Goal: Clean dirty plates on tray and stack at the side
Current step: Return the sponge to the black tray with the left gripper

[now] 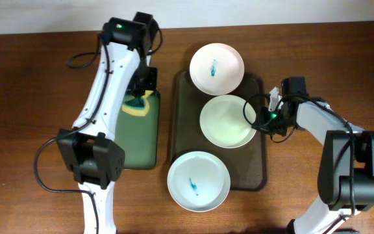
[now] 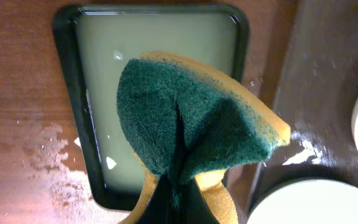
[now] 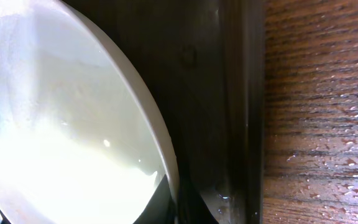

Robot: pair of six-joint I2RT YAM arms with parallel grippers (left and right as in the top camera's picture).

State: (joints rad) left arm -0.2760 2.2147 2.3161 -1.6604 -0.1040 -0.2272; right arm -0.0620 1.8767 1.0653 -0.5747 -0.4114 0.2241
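Three white plates lie on the dark olive-brown tray (image 1: 255, 170). The far plate (image 1: 217, 68) and the near plate (image 1: 199, 181) each have a teal smear at the centre. The middle plate (image 1: 227, 121) shows no smear. My right gripper (image 1: 260, 120) is shut on the middle plate's right rim (image 3: 160, 137). My left gripper (image 1: 139, 93) is shut on a yellow sponge with a green scouring face (image 2: 191, 121), held over the far end of the small green tray (image 2: 73, 81).
The small green tray (image 1: 138, 140) holds yellowish liquid (image 2: 142, 37) and lies left of the big tray. Water drops wet the wooden table (image 2: 48, 155) beside it. Bare wood (image 3: 319, 106) lies right of the big tray's rim (image 3: 244, 93).
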